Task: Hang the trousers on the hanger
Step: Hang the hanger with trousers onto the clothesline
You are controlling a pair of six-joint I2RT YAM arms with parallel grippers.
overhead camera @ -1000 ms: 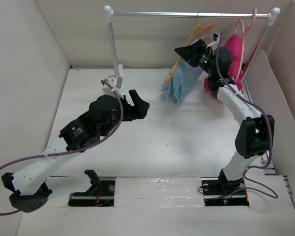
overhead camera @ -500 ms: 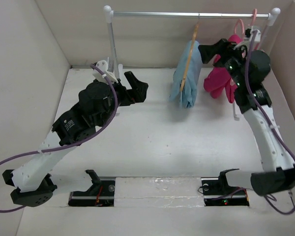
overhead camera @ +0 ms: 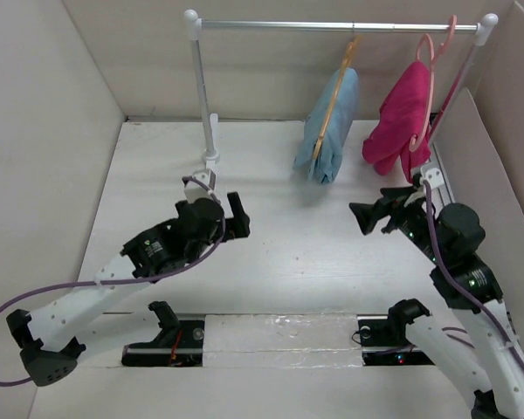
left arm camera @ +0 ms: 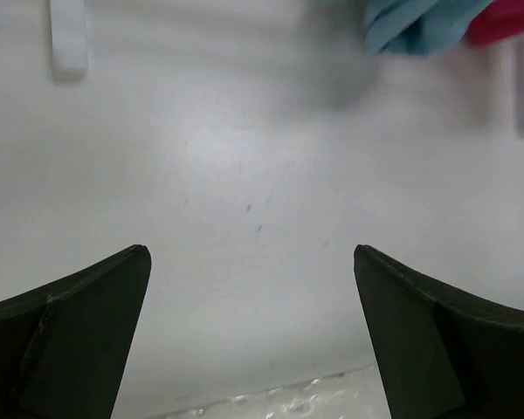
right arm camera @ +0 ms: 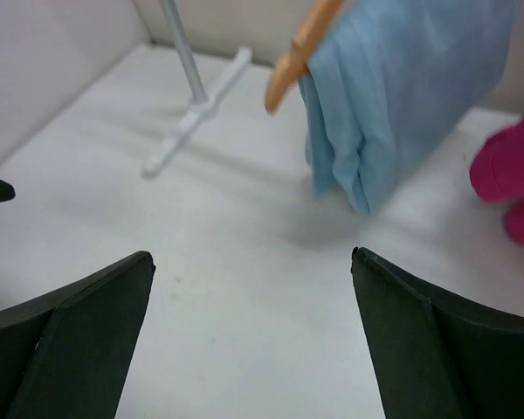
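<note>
The sky-blue trousers (overhead camera: 329, 131) hang folded over the tan wooden hanger (overhead camera: 335, 100), whose hook is on the rail (overhead camera: 332, 26). In the right wrist view the trousers (right arm camera: 402, 96) and the hanger's end (right arm camera: 299, 48) show at the top. The left wrist view catches their lower edge (left arm camera: 419, 22). My left gripper (overhead camera: 237, 216) is open and empty over the table at the left. My right gripper (overhead camera: 364, 216) is open and empty, below and to the right of the trousers, apart from them.
A magenta garment (overhead camera: 400, 122) hangs on a pink plastic hanger (overhead camera: 430, 61) to the right of the trousers. The rack's white post (overhead camera: 201, 87) and foot (overhead camera: 211, 157) stand at the back left. Cardboard walls close in the table.
My right gripper has let go of the hanger and drawn back toward the near side and lower. The trousers now hang free on the rail. My left arm has pulled back and down.
</note>
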